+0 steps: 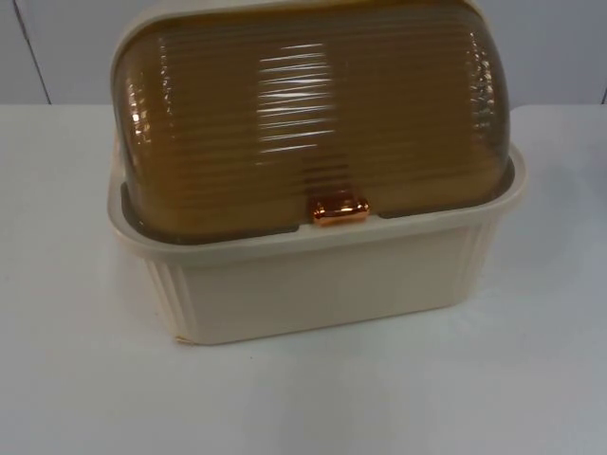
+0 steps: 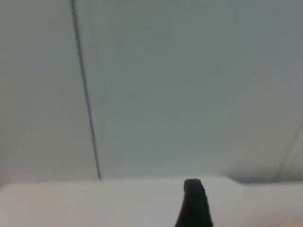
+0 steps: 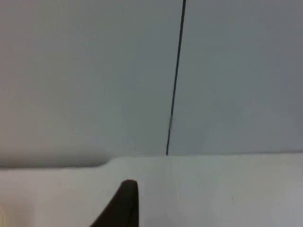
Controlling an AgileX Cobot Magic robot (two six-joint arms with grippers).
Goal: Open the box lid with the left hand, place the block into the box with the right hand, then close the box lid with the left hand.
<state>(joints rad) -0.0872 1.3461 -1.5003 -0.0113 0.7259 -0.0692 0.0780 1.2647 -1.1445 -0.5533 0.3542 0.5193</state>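
A cream ribbed box point(image 1: 322, 284) sits on the white counter point(image 1: 531, 379), facing the camera. Its amber ribbed dome lid point(image 1: 313, 114) is closed down on the rim, with a copper-coloured latch point(image 1: 339, 210) at the front edge. Behind it stands the grey partition wall point(image 1: 57, 47). A black fingertip of the left pincer point(image 2: 193, 203) and of the right pincer point(image 3: 124, 203) each point over the counter toward that wall; whether either is spread or pressed together cannot be told.

Box point(image 1: 322, 275) on the table point(image 1: 76, 379), lid point(image 1: 313, 114) down over it; partition wall point(image 1: 57, 47) behind
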